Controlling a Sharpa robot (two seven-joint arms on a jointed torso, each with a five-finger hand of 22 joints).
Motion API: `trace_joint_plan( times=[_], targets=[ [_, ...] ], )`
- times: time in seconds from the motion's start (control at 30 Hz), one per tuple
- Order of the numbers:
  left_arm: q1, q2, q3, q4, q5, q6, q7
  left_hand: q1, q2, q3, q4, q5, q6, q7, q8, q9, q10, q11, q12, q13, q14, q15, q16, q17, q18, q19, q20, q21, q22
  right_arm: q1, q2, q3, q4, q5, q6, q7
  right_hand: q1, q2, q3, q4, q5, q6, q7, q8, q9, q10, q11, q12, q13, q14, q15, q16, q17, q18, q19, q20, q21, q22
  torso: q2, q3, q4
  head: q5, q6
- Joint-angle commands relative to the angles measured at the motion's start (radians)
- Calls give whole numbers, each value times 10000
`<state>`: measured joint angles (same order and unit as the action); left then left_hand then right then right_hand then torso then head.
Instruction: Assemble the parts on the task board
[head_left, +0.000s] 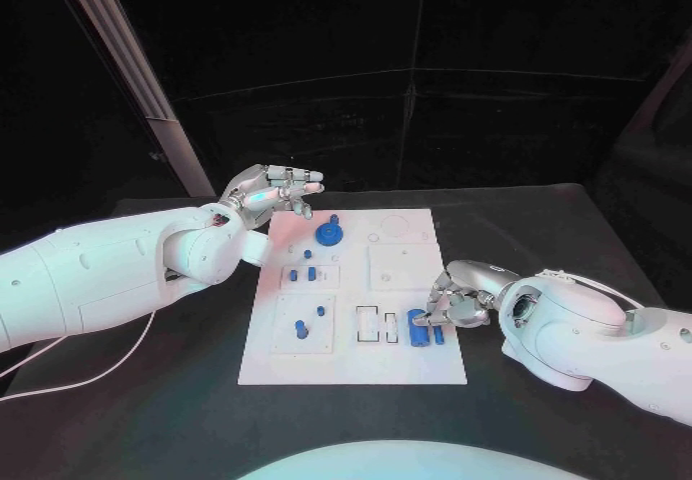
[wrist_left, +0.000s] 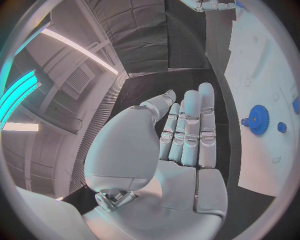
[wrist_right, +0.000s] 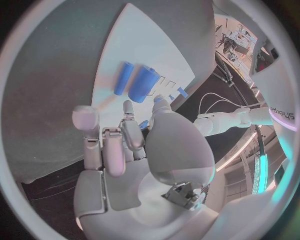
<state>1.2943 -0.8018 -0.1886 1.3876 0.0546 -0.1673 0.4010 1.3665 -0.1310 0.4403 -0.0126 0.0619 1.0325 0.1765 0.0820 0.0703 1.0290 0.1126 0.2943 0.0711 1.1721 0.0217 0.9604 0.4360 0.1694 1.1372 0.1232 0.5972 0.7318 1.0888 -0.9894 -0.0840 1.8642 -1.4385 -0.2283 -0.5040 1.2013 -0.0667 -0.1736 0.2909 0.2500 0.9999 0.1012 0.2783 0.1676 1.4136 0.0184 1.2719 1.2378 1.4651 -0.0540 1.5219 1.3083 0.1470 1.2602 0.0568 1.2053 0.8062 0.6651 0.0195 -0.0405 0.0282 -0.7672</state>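
The two blue cylinders (head_left: 420, 328) lie side by side on the task board (head_left: 408, 372) near its right edge, close to the corner nearest me, the fatter one beside the thinner, both with their long axes running roughly from the board's near edge toward its far edge. My right robot hand (head_left: 459, 296) hovers near them, just off the board's right edge, with its fingers (head_left: 434, 312) curled toward the cylinders; from the wrist view the fingertips do not pinch the fatter cylinder (wrist_right: 143, 84) yet, but I cannot tell whether they touch it. The cylinders lie straight ahead of that palm, so I judge the right hand is the one to take them, closing across the short width, not along the length. My left robot hand (head_left: 274, 192) hovers well apart at the board's far left corner, fingers straight and together, holding nothing. Just beside it on the board stands the blue gear (head_left: 330, 235), with small blue pegs (head_left: 302, 273) seated in the square sockets further down the left side. The board rests on the black desk (head_left: 173, 410).
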Motion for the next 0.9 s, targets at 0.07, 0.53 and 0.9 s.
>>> trace_joint_plan(
  times=[0.07,0.53,0.9],
  targets=[
    [16,-19,5,31,31,134,25,83,-4,8,-72,55,-61,22,2,-5,-46,-8,41,-17,-67,24,-26,-10,134,55,-10,-68,-16,-62,149,2,-47,-646,447,-317,23,108,-76,-2,57,-99,4,49,26,107,22,152,172,867,49,77,1627,-163,64,13,86,60,11,-7,18,-3,-34],
    [17,-84,3,58,31,147,3,80,-4,5,-75,54,-67,25,3,-5,-54,-5,46,-18,-73,27,-26,-16,133,52,-8,-70,-17,-310,621,2,-336,-1124,863,-545,104,191,-98,-8,109,-129,4,134,99,186,26,404,470,887,57,130,1746,-179,91,23,149,170,5,-21,24,58,-112],
    [18,-139,3,88,31,151,-14,77,-4,3,-78,52,-74,28,3,-5,-63,-1,50,-20,-79,29,-27,-21,132,50,-7,-72,-17,-470,852,1,-403,-1194,256,-735,448,661,-33,-52,600,169,-115,453,331,228,-67,559,692,891,-8,150,1790,-180,99,-14,206,251,-4,-24,23,74,-136]
  ],
)
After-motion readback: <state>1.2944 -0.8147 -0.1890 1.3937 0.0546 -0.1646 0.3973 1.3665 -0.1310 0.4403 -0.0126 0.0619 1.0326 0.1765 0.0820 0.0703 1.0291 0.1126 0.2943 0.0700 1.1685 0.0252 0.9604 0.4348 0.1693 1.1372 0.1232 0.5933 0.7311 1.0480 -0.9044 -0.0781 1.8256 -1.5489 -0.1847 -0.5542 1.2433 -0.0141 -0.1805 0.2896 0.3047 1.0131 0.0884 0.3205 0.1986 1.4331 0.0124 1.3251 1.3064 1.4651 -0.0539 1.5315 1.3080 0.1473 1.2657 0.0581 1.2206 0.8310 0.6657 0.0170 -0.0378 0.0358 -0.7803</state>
